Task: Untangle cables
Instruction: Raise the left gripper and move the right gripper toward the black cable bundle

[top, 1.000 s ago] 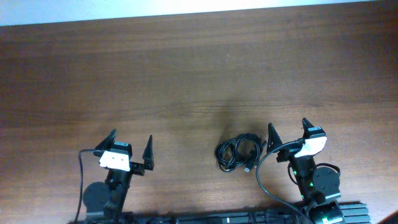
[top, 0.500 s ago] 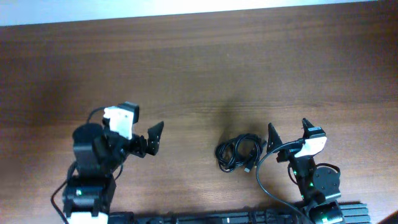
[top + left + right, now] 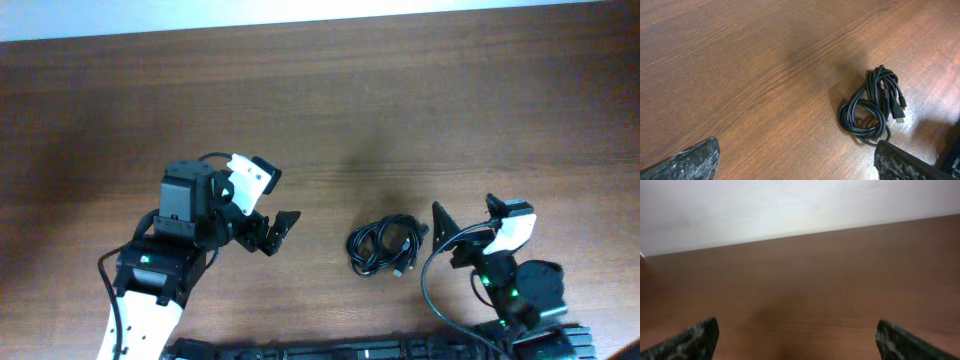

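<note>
Cables (image 3: 383, 246) between left pincer (image 3: 276, 231), right pincer (image 3: 464, 214); untouched.

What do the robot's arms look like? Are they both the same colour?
Mostly black. The left arm has a long white section lower down. The right arm has a thick black wire curving beside it. Each wrist carries a white camera block and the right arm a green light. The left gripper and right gripper have pointed, grey-speckled black fingers.

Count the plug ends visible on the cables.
2, in the left wrist view: both at the right edge of the cables, one plug end just above the other. More may be hidden in the knot.
</note>
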Motion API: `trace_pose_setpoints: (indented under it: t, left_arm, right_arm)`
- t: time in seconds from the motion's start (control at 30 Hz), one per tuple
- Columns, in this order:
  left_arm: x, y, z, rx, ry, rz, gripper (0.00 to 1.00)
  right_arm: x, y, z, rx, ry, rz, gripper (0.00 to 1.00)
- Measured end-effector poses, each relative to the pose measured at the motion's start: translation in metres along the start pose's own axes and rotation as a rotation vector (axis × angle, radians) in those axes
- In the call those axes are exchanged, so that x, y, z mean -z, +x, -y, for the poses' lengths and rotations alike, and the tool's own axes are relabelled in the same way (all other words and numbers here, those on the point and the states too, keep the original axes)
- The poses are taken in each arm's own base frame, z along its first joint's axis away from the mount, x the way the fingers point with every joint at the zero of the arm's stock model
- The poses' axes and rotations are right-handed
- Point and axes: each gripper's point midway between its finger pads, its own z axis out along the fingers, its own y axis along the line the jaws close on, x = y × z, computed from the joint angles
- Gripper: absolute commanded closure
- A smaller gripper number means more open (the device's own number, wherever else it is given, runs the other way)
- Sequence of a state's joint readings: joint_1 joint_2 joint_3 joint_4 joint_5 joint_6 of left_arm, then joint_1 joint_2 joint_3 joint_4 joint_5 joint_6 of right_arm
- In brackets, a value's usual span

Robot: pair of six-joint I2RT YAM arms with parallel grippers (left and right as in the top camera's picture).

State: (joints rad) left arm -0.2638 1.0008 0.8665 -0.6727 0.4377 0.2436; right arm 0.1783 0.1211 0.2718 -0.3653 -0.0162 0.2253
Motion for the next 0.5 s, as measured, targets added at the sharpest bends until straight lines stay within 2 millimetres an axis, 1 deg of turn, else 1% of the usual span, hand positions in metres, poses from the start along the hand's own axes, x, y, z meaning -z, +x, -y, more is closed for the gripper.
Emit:
trace_pose_setpoints:
  t: [0.07,0.1,0.13,0.17,0.23,0.3,0.33,0.4,0.43,0.47,0.5]
  left_arm:
    - [0.000,0.000,0.000,0.000,0.001,-0.001,0.01]
    - [0.000,0.000,0.000,0.000,0.000,0.000,0.01]
    - [0.000,0.000,0.000,0.001,0.001,-0.002,0.01]
    - [0.000,0.000,0.000,0.000,0.000,-0.001,0.01]
    - [0.000,0.000,0.000,0.001,0.001,-0.003,0.01]
    - [0.000,0.001,0.000,0.002,0.002,-0.005,0.01]
    - [0.000,0.001,0.000,0.002,0.002,-0.006,0.01]
    - [0.000,0.001,0.000,0.002,0.002,-0.005,0.01]
    - [0.000,0.001,0.000,0.003,0.002,-0.006,0.01]
    - [0.000,0.001,0.000,0.003,0.002,-0.007,0.01]
    - [0.000,0.001,0.000,0.002,0.002,-0.006,0.01]
  right_arm:
    - [0.001,-0.015,-0.002,0.019,0.021,-0.061,0.01]
    - [0.001,-0.016,-0.002,0.025,0.037,-0.113,0.01]
    - [-0.001,-0.013,0.000,0.034,0.056,-0.190,0.01]
    - [-0.009,-0.014,0.000,0.042,0.074,-0.279,0.01]
    - [-0.015,-0.001,0.003,0.044,0.112,-0.471,0.01]
    - [-0.027,0.006,0.004,0.042,0.135,-0.608,0.01]
    - [-0.039,0.014,0.005,0.041,0.142,-0.687,0.01]
    - [-0.048,0.032,0.003,0.037,0.125,-0.787,0.00]
    - [-0.055,0.052,0.000,0.046,0.085,-0.876,0.00]
    - [-0.054,0.070,-0.009,0.073,-0.004,-0.959,0.00]
    - [-0.051,0.080,-0.017,0.094,-0.077,-1.009,0.01]
